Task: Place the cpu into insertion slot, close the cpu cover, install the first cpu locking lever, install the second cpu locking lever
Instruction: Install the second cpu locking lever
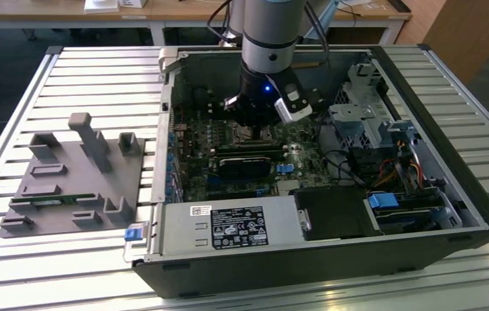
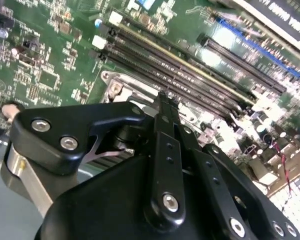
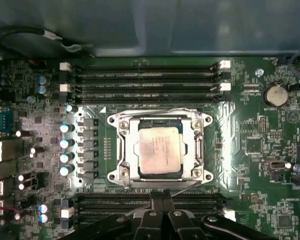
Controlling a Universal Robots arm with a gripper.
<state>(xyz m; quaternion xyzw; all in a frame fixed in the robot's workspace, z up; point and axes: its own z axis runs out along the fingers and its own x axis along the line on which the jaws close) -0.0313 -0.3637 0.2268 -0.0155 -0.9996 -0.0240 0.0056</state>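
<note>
In the first wrist view the cpu (image 3: 159,152), a dull silver square, lies flat in the insertion slot (image 3: 150,123), whose dark rim shows around it. The silver cpu cover (image 3: 122,150) lies flat around the chip, which shows through its window. A thin metal lever (image 3: 165,184) runs along the cover's edge nearest my gripper (image 3: 163,196). The black fingers are pressed together with nothing seen between them. In the second wrist view the gripper's tip (image 2: 165,98) sits right by the middle of one edge of the cover (image 2: 115,88). In the exterior view the gripper (image 1: 256,127) is low inside the open computer case.
Long black memory slots (image 3: 147,82) flank the socket on two sides. A row of capacitors (image 3: 65,150) stands beside it. Case walls (image 1: 166,129), drive cages (image 1: 374,123) and a power supply (image 1: 227,227) surround the board. A grey fixture (image 1: 76,175) sits at the exterior view's left.
</note>
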